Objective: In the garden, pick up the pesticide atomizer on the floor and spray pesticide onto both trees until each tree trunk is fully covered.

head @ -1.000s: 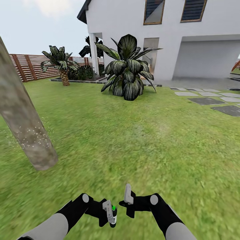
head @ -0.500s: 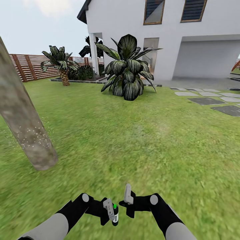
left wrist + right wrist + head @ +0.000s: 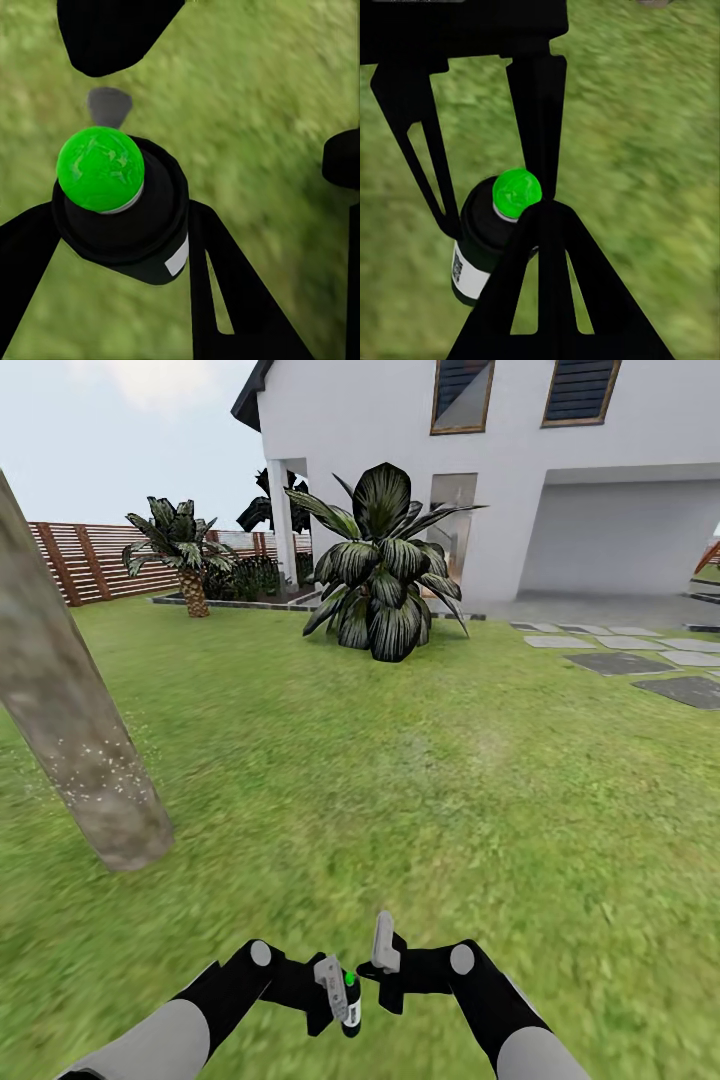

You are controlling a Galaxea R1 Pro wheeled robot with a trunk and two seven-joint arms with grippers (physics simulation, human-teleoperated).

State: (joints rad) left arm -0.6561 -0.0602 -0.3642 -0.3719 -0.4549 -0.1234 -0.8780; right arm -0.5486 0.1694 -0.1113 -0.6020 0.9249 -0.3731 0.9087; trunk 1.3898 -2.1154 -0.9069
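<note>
In the head view my left gripper (image 3: 338,992) is shut on the pesticide atomizer (image 3: 350,1002), a small near-black bottle with a white label and a green top, held low over the lawn. The left wrist view shows the atomizer (image 3: 127,217) clamped between two black fingers. My right gripper (image 3: 383,943) is shut, empty and pointing inward, just beside the bottle. From the right wrist view the atomizer (image 3: 484,236) lies right past the closed fingertips. A thick beige-grey tree trunk (image 3: 70,730) stands at the left, with white pesticide speckles (image 3: 105,772) on its lower part.
Green lawn (image 3: 450,780) stretches ahead. A big dark-leaved shrub (image 3: 385,575) and a small palm (image 3: 182,555) stand before the white house (image 3: 520,480). A brown slat fence (image 3: 90,560) runs at the far left, and grey stepping stones (image 3: 630,660) lie at the right.
My left gripper has edged slightly right with the atomizer, closer to the right gripper. The right arm, the trunk and the view have stayed put.
</note>
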